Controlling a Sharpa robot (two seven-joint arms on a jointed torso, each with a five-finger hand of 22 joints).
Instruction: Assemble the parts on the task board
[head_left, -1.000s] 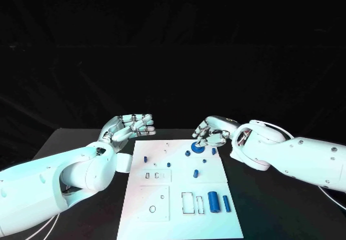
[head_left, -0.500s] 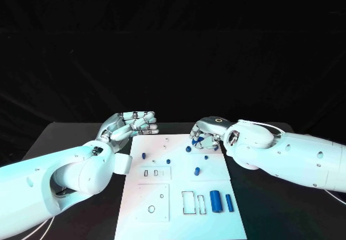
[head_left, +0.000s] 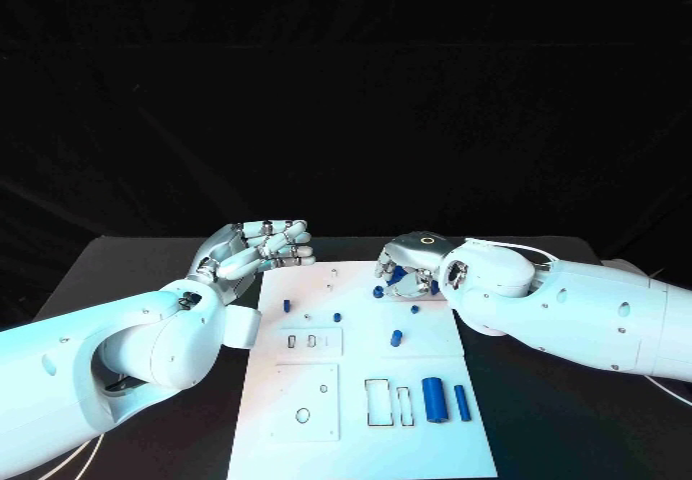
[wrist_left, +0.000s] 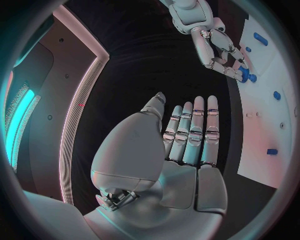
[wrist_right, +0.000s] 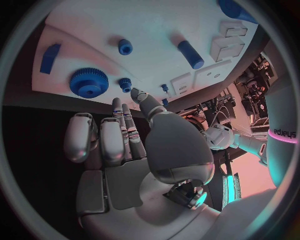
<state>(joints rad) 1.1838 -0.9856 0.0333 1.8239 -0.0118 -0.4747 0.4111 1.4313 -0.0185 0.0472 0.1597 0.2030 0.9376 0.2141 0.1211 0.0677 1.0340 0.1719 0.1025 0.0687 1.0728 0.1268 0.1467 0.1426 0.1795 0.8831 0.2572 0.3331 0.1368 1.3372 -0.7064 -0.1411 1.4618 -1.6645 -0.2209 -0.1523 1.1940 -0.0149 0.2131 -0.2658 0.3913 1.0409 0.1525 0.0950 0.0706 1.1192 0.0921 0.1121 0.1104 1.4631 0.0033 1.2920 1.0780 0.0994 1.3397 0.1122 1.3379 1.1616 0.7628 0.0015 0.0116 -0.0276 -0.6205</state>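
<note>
STEP: small blue gear beside the large one at the task board's (head_left: 361, 430) far edge to be grasped by the right hand (head_left: 407, 266), fingers apart, nothing held; fingers to be closed squarely on its rim | LEFT: left hand (head_left: 260, 248) empty, fingers together, off the board's far-left corner | VIEWS: large gear's teeth are shown by the right wrist view; hidden behind the hand in the head view

The black surface (head_left: 144, 262) spreads out on both sides beneath everything. Behind it hangs a dark, plain backdrop (head_left: 346, 120), reaching down to the surface's far edge.
</note>
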